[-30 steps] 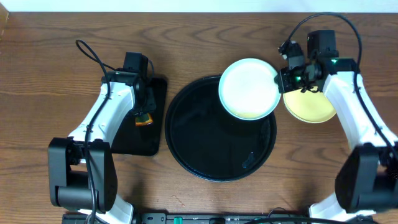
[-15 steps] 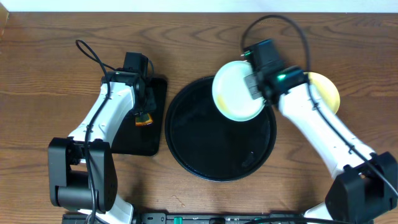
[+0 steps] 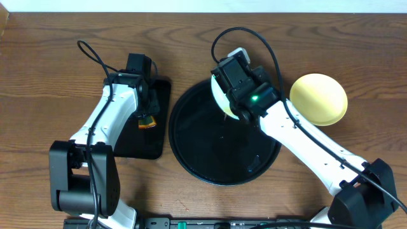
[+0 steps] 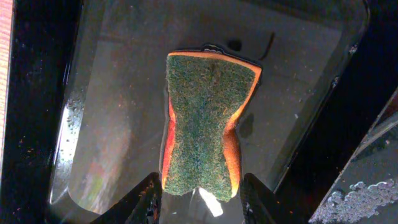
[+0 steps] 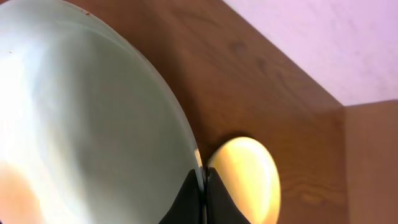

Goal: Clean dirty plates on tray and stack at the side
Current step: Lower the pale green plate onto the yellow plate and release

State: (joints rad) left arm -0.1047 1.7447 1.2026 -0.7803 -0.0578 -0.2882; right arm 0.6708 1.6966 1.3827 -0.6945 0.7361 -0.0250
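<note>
My right gripper [image 5: 202, 186] is shut on the rim of a pale mint-white plate [image 5: 93, 124] and holds it tilted on edge over the far side of the round black tray [image 3: 210, 149]. In the overhead view only a sliver of that plate [image 3: 216, 95] shows beside the gripper [image 3: 232, 105]. The pale yellow plate [image 3: 318, 98] lies on the bare wood at the right and also shows in the right wrist view [image 5: 245, 180]. A third plate is not in view. My left gripper [image 4: 200, 199] grips the near end of a green and orange sponge [image 4: 208, 124].
The sponge [image 3: 147, 123] and left gripper [image 3: 147, 114] are over a smaller rectangular black tray [image 3: 137, 143], wet inside [image 4: 112, 93], left of the round tray. The round tray's surface is wet and glossy. Cables loop behind both arms.
My right arm has swung left with the mint-white plate, from beside the yellow plate to over the tray's far side, tilting it on edge. The yellow plate is uncovered. The left arm has not moved.
</note>
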